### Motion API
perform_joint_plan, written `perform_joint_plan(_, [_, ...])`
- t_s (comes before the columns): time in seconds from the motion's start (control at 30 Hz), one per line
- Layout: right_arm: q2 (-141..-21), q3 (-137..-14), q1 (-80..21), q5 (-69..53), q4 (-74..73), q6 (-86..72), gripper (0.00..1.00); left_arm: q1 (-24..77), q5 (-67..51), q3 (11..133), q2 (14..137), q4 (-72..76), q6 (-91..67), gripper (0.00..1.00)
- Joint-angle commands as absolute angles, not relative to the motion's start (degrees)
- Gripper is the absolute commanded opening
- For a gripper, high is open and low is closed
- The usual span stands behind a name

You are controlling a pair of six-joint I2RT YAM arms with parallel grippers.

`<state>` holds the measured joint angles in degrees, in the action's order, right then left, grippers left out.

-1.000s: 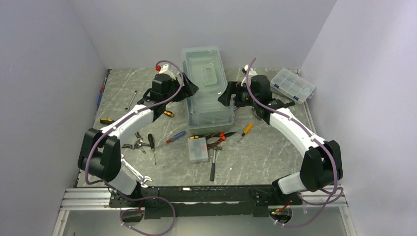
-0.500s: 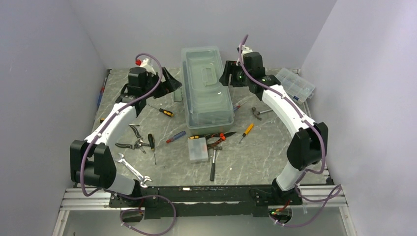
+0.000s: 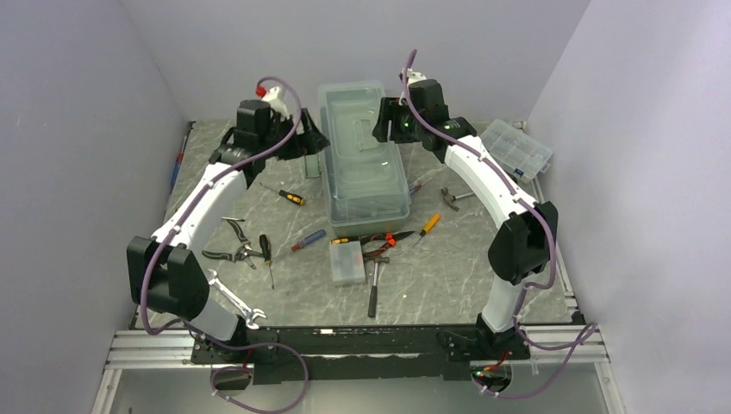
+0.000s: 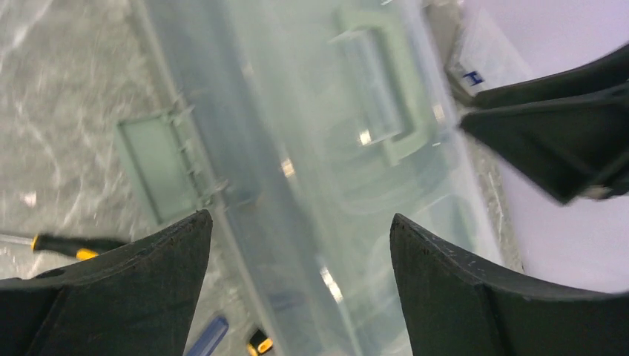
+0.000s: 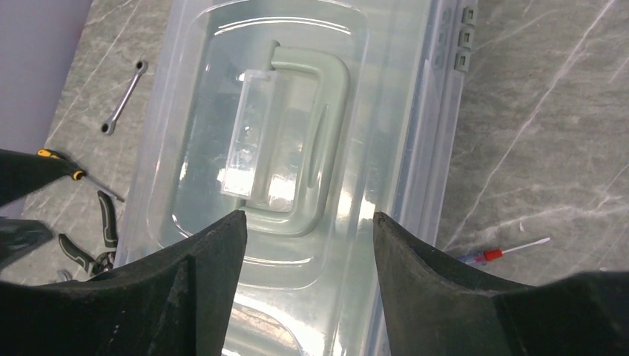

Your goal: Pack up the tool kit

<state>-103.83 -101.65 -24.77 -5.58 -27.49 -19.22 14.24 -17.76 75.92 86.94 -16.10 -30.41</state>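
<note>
The marble desk (image 3: 465, 259) holds the closed toolbox (image 3: 362, 168). The left gripper (image 3: 313, 140) and right gripper (image 3: 380, 128) hover over its far end, both spread and empty. The hammer (image 3: 374, 289), pliers (image 3: 231, 250) and wrench (image 3: 233, 300) near it lie unpacked, so packing looks barely begun.

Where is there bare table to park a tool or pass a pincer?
The largest bare patch is the near-right tabletop, bordered by the hammer, the orange screwdriver and the right arm. Crowded: in front of the toolbox and leftward, with the parts box, pliers and wrench.
</note>
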Motion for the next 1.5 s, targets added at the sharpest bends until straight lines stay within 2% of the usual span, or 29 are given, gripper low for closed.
perform_joint_plan(0.0, [-103.2, -104.1, -25.0, -2.9, -27.4, -19.1, 0.63, 17.6, -12.9, 86.8, 89.2, -20.7, -25.1, 0.90])
perform_joint_plan(0.13, [-106.1, -108.4, -25.1, -5.8, -29.1, -19.4, 0.56, 17.9, -13.6, 89.1, 90.7, -19.9, -26.3, 0.87])
perform_joint_plan(0.23, [-107.8, -110.7, -25.3, -5.8, -30.6, -20.4, 0.58, 18.2, -16.7, 90.0, 92.1, -17.1, -28.4, 0.80])
perform_joint_plan(0.53, [-98.3, -98.6, -22.7, -3.4, -19.8, -26.5, 0.62, 22.2, -19.2, 103.5, 103.0, -19.0, -32.9, 0.79])
perform_joint_plan(0.73, [-82.7, -77.8, -15.0, -0.1, -4.3, -34.5, 0.64, 24.9, -17.5, 111.8, 110.3, -21.8, -35.2, 0.79])
perform_joint_plan(1.07, [-77.6, -71.5, -7.8, -4.8, -3.0, -35.0, 0.65, 28.3, -13.2, 126.7, 121.3, -30.0, -37.2, 0.77])
perform_joint_plan(1.17, [-78.5, -71.5, -7.5, -6.6, -2.7, -34.8, 0.65, 28.5, -10.6, 124.5, 119.4, -30.7, -37.4, 0.78])
perform_joint_plan(1.3, [-84.8, -74.6, -7.5, -13.8, -5.7, -32.4, 0.68, 27.8, -8.0, 111.1, 109.1, -22.8, -35.7, 0.82])
perform_joint_plan(1.37, [-88.3, -76.5, -7.4, -23.2, -6.3, -30.2, 0.73, 27.1, -6.6, 109.1, 105.6, -23.7, -33.5, 0.84])
perform_joint_plan(1.47, [-92.7, -79.1, -8.9, -30.0, -8.1, -28.4, 0.82, 24.8, -5.9, 108.7, 103.0, -27.3, -30.0, 0.87])
